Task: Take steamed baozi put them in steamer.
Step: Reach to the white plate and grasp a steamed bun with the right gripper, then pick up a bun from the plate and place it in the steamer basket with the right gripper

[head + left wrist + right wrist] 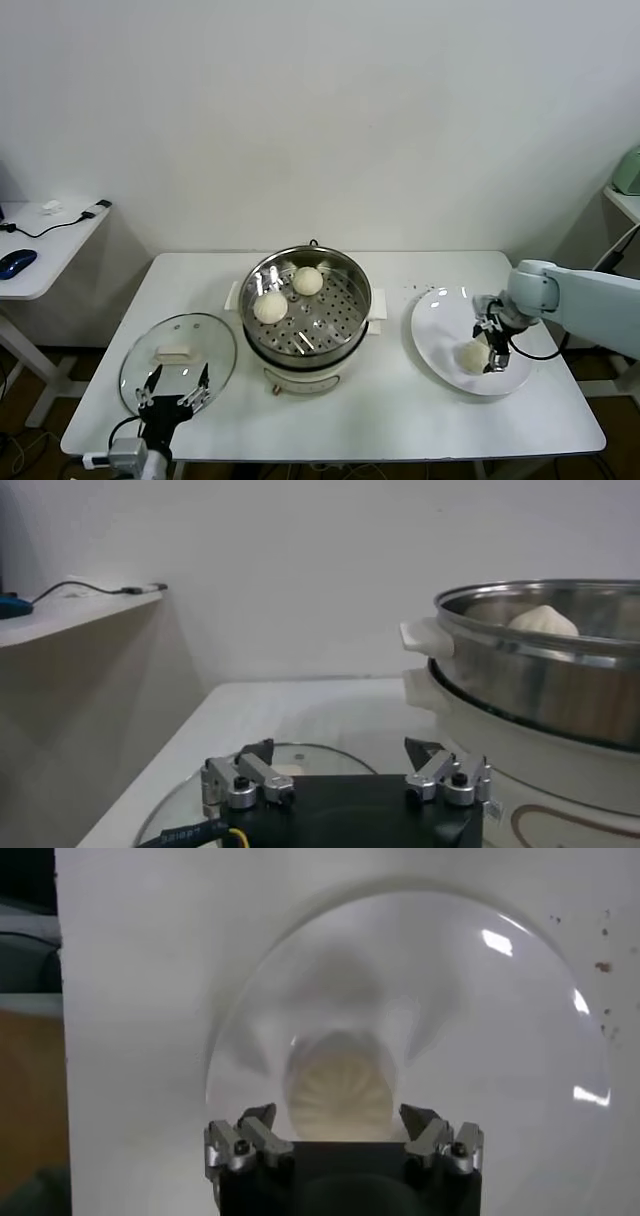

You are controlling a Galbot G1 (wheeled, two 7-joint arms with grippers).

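Note:
The steel steamer (350,278) stands mid-table with two cream baozi on its perforated tray, one (270,307) at its left and one (308,281) behind it. A third baozi (473,357) lies on the white plate (440,320) at the right. My right gripper (490,345) hangs open directly over that baozi (340,1088), a finger on either side of it, apart from it. My left gripper (175,388) rests open at the table's front left, above the glass lid. The left wrist view shows the steamer (540,680) with one baozi (543,620) peeking over its rim.
The round glass lid (180,345) with a white handle lies flat left of the steamer. A side table (40,250) with a mouse and cables stands at the far left. The table's front edge runs close to my left gripper.

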